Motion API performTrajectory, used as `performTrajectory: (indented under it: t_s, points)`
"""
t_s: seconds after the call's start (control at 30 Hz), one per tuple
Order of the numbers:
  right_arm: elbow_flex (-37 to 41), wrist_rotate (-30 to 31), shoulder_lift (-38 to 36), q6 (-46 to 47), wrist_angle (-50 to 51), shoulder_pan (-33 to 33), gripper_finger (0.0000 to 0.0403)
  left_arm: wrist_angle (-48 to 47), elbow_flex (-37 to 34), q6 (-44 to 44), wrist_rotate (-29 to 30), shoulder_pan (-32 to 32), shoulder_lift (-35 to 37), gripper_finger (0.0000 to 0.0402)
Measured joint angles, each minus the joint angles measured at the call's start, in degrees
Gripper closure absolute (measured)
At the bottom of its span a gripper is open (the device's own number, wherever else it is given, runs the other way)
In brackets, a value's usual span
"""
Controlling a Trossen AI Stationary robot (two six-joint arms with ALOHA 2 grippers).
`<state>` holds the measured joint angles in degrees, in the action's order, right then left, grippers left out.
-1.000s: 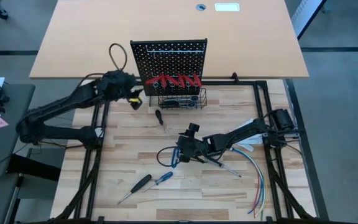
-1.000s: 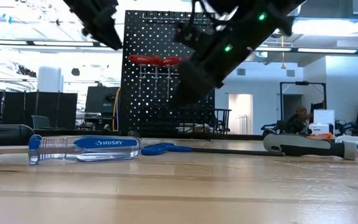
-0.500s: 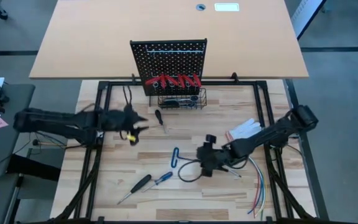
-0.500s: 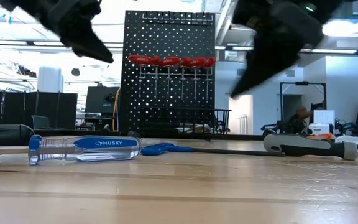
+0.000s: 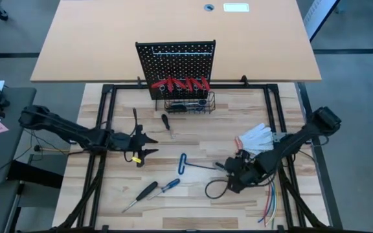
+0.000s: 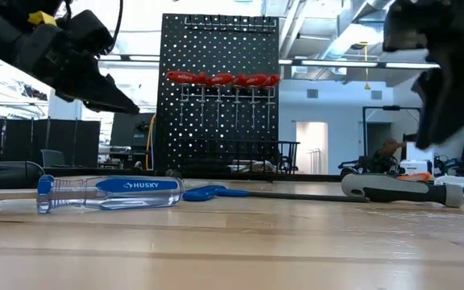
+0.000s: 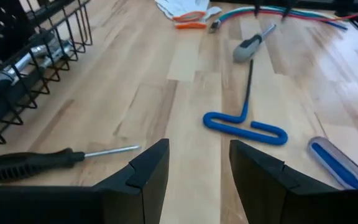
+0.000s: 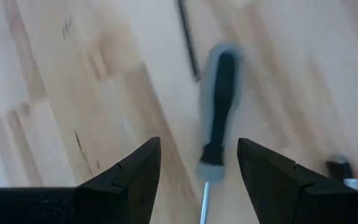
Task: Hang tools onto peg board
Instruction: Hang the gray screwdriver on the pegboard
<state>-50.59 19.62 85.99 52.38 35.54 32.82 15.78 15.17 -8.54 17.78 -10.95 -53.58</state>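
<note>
Right pincer (image 8: 194, 180), fingers spread wide and empty, hovers low over the bench (image 5: 193, 207) directly above the grey-and-black-handled screwdriver (image 8: 216, 112); the tool lies flat straight ahead between the 2 fingers, its long axis running roughly along the pincer's line of sight. Left pincer (image 5: 149, 145), also wide and empty, is nearer the black-handled screwdriver (image 5: 165, 122) and the blue T-handled hex key (image 7: 246, 121). The peg board (image 5: 175, 55) stands well apart at the far edge.
</note>
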Motion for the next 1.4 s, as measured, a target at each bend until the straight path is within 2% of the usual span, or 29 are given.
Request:
performTrajectory:
  t_s: [0.17,0.3,0.47,0.57,0.63,0.73,0.87,0.97,1.13,1.2,1.27,1.4]
  points:
    - [0.1,-0.4,6.1,-1.3,-0.5,-2.5,0.0185,3.1,-0.5,1.0,1.0,0.0,-2.5,0.024]
    - [0.1,-6.6,9.6,-1.6,-3.1,-5.1,0.0188,5.9,-0.5,3.7,1.0,0.0,-3.6,0.024]
    - [-0.3,-11.8,12.4,-2.4,-3.3,-8.0,0.0235,6.1,-0.5,4.4,1.0,0.0,-3.8,0.024]
    - [-0.2,-11.4,13.0,-4.3,-4.2,-8.8,0.0296,6.0,-0.5,4.4,1.0,0.0,-3.8,0.024]
    - [-0.1,-9.1,12.8,-6.2,-5.4,-9.1,0.0336,6.0,-0.5,4.4,1.0,0.0,-3.8,0.024]
    - [0.1,-3.3,11.8,-9.8,-9.7,-10.5,0.0341,5.9,-0.5,4.4,1.0,0.0,-3.8,0.024]
    - [0.2,10.3,8.4,-19.2,-21.5,-13.8,0.0341,6.1,-0.5,4.4,1.0,0.0,-3.8,0.024]
    - [0.1,13.9,6.0,-31.1,-35.9,-15.7,0.0341,7.7,-0.5,5.1,1.0,0.0,-3.8,0.024]
    - [0.1,13.6,7.3,-55.6,-69.3,-17.0,0.0341,13.9,-0.4,6.7,-1.2,-0.6,-5.2,0.024]
    - [0.0,11.0,9.4,-62.4,-81.8,-17.0,0.0341,17.7,-0.4,7.7,-2.0,-1.4,-7.0,0.024]
    - [0.0,7.0,12.5,-65.6,-92.0,-17.0,0.0341,22.9,-0.4,9.0,-2.8,-2.4,-10.2,0.024]
    - [0.0,2.8,17.9,-66.0,-103.2,-17.3,0.0341,33.6,-0.4,12.4,-3.0,-4.9,-18.2,0.024]
